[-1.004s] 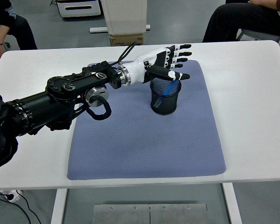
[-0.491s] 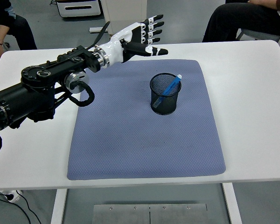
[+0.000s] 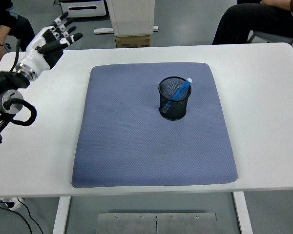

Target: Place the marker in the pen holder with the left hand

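Left hand [image 3: 50, 40] now withdrawn, far from pen holder [image 3: 174, 98]

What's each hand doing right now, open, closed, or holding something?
Left hand: open, fingers spread, holding nothing, at the table's far left corner.
Right hand: not in view.

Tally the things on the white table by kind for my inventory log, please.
Blue-grey fabric mat: 1
Black wire-mesh pen holder: 1
Blue marker with white cap, leaning inside the holder: 1
Total: 3
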Action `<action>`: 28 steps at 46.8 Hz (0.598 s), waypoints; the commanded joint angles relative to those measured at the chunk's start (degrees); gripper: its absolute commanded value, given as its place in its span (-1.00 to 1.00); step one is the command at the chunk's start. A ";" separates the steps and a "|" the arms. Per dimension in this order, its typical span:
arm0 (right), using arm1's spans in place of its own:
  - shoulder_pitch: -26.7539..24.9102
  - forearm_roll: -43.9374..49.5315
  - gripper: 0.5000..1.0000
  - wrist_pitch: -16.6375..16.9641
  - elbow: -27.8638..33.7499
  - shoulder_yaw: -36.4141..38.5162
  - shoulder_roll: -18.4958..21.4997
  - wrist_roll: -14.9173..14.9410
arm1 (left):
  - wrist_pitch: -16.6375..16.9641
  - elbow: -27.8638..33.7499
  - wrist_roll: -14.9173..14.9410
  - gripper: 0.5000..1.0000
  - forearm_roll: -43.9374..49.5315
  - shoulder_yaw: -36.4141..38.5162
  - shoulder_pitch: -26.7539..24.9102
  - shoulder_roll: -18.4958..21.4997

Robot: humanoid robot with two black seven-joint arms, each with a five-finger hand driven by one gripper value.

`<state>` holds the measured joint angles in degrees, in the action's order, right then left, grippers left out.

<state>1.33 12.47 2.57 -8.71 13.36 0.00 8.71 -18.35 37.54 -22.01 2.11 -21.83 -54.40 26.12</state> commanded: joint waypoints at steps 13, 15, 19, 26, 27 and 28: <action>-0.01 0.01 1.00 0.06 0.01 0.00 0.00 -0.01 | -3.70 0.07 0.04 1.00 5.36 -5.59 9.31 1.74; -0.01 0.01 1.00 0.06 0.01 0.00 0.00 -0.01 | -4.23 0.07 0.04 1.00 5.97 -5.94 9.75 1.74; -0.01 0.01 1.00 -0.02 0.01 0.00 0.00 -0.01 | -4.23 0.07 0.04 1.00 6.85 -6.29 10.02 1.74; -0.01 0.01 1.00 0.06 0.10 0.00 0.00 -0.01 | -4.06 0.07 0.04 1.00 6.94 -6.47 10.54 1.65; 0.08 0.01 1.00 -0.02 0.01 0.00 0.00 -0.01 | -4.06 0.07 0.04 1.00 6.94 -6.47 10.72 1.65; 0.08 0.01 1.00 0.06 0.01 -0.09 0.00 -0.01 | -4.06 0.07 0.04 1.00 6.94 -6.47 10.90 1.74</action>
<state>1.33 12.48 2.58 -8.66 13.35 0.00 8.70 -22.49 37.61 -21.97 9.04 -28.32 -43.89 27.80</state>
